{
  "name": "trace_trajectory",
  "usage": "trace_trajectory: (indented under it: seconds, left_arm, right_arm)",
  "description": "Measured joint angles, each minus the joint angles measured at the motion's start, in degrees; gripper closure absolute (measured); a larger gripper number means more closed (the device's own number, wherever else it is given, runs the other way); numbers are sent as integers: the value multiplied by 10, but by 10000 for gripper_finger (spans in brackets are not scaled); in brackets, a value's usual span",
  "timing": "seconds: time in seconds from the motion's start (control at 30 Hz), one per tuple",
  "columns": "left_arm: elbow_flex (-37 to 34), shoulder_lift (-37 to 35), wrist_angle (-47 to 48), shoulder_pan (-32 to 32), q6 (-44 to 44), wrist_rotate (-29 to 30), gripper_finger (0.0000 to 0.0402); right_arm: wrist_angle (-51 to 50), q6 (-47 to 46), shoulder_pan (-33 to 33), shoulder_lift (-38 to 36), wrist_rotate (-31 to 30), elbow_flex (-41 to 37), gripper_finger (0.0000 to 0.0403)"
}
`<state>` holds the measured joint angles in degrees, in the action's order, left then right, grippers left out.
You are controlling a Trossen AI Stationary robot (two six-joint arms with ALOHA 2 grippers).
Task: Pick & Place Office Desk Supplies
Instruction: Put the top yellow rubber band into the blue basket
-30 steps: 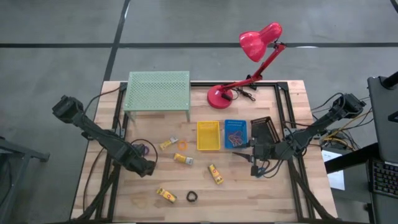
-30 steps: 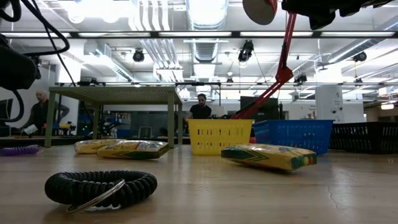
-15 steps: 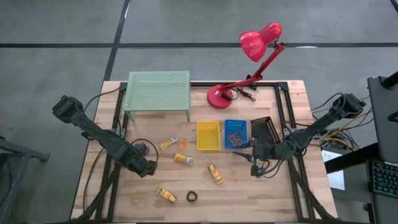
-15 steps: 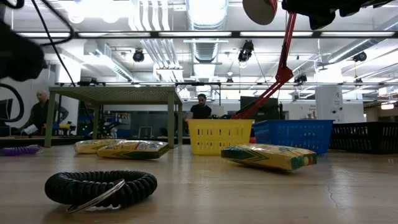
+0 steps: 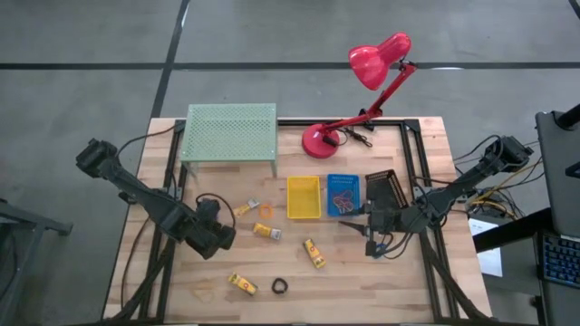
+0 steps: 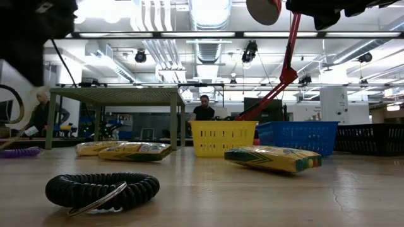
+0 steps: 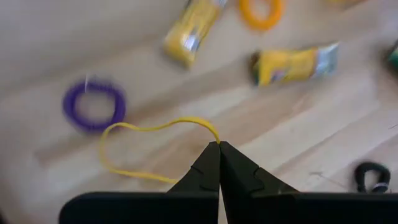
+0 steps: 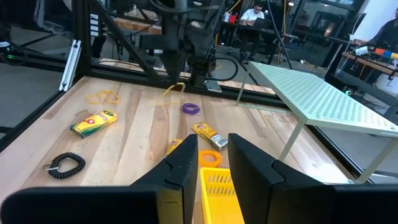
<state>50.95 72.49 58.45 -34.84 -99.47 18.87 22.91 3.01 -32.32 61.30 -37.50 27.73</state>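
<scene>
Here, left tool (image 7: 218, 147) over surface (image 5: 154, 272) left-centre, tips pressed together, pinching yellow band (image 7: 134, 149), loop hanging off surface. Purple ring (image 7: 94, 106) beside band, on wood. Yellow packets (image 5: 265, 233) scattered mid-surface; orange ring (image 5: 265, 210) near yellow bin (image 5: 304, 197); black coil (image 5: 280, 287) at front edge. Blue bin (image 5: 343, 195) next right. Right tool (image 8: 212, 155) raised beside black tray (image 5: 387, 187), fingers spread, empty.
</scene>
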Motion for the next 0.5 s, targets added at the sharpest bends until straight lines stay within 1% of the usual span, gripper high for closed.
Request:
trace_trajectory:
  seconds: [0.2,0.27,0.37,0.5]
  left_arm:
    - [13,0,-3,16,70,121,398]
    - [18,0,-22,23,107,151,398]
    - [22,0,-82,32,204,190,398]
    - [22,0,-206,48,387,219,398]
  right_arm:
    - [0,0,0,0,0,0,315]
    - [0,0,0,0,0,0,318]
    - [0,0,0,0,0,0,323]
    - [0,0,0,0,0,0,329]
